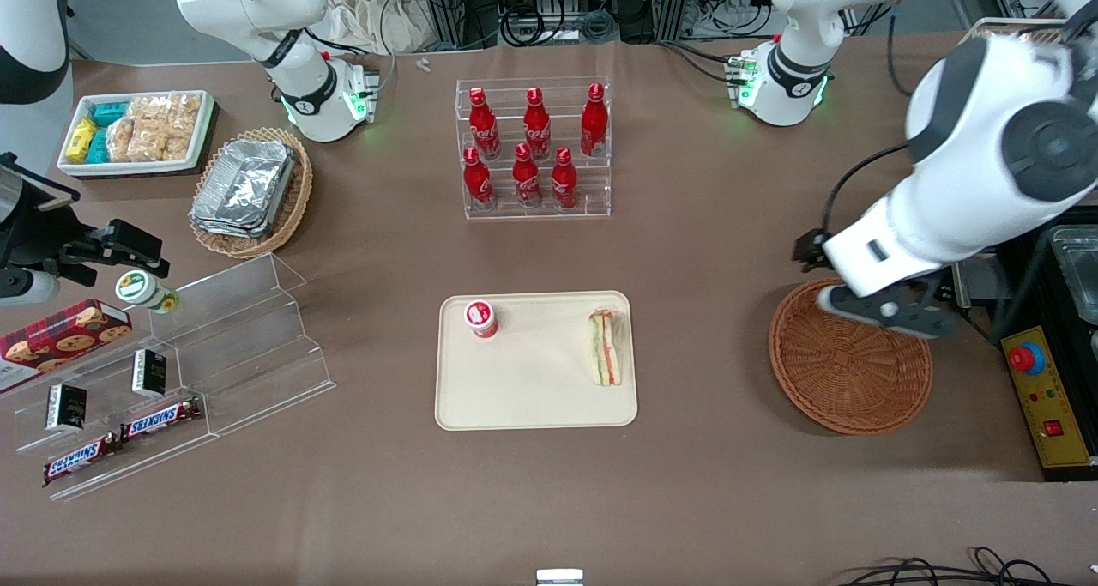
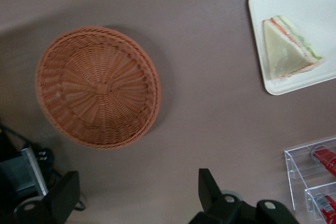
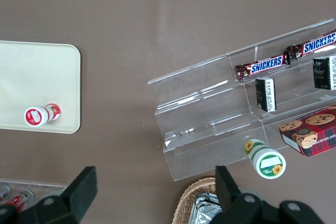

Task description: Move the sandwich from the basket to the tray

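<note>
- Sandwich lies on the tray, near the edge facing the basket.
- Red-capped cup stands on the tray, apart from the sandwich.
- End effector hangs above the basket's rim, fingers apart, holding nothing.
- Bottle rack stands well clear on the worktop.

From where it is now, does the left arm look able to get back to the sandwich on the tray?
Probably yes. The end effector hangs open above the basket; the sandwich lies uncovered at the tray edge nearest that basket, bare tabletop between.
</note>
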You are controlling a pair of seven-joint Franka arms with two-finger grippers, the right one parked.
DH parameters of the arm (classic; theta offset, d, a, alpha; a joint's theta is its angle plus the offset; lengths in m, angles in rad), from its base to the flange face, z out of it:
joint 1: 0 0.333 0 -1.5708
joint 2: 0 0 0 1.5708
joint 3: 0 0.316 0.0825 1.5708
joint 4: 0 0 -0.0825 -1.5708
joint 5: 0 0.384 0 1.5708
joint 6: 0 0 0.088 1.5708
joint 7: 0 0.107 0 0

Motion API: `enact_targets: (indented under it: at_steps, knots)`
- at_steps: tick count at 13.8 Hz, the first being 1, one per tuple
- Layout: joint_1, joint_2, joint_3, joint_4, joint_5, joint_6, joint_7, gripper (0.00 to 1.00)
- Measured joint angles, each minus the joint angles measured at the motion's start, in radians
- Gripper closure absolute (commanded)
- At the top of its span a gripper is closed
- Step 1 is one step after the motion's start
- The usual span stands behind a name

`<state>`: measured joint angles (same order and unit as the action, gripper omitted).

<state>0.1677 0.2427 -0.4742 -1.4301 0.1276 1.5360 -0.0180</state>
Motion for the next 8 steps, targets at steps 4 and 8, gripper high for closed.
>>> enact_targets:
  at_steps: [4,8]
  knots:
    - [0.024,-0.038,0.044,-0.002,0.008,-0.022,-0.008,0.00]
    - [0.070,-0.054,0.051,-0.002,0.008,-0.043,-0.095,0.00]
